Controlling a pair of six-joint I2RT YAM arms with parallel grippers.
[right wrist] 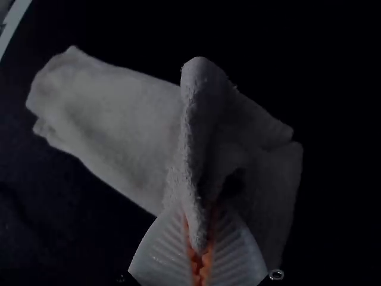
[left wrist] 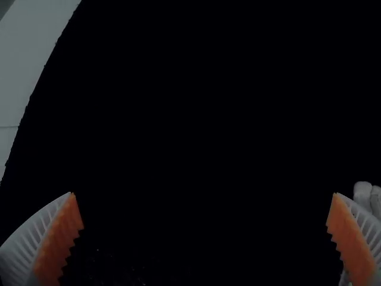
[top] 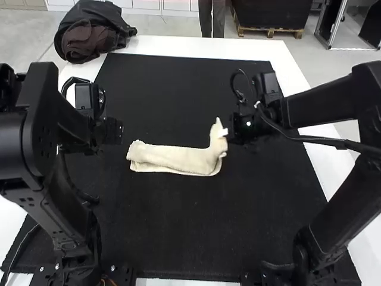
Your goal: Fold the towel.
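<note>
White tabletop (top: pixel 178 47) framed a black mat (top: pixel 178 226) where a fuzzy cream towel (top: pixel 172 158) lay mid-surface in a narrow strip, one raised end pinched by the right gripper's (top: pixel 222 132) ribbed fingers (right wrist: pixel 161 250), the left gripper (top: pixel 112 131) wide open, empty.

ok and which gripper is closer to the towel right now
Right. The right gripper is shut on the raised end of the towel; the left gripper is open over the black mat, off the towel's other end.
</note>
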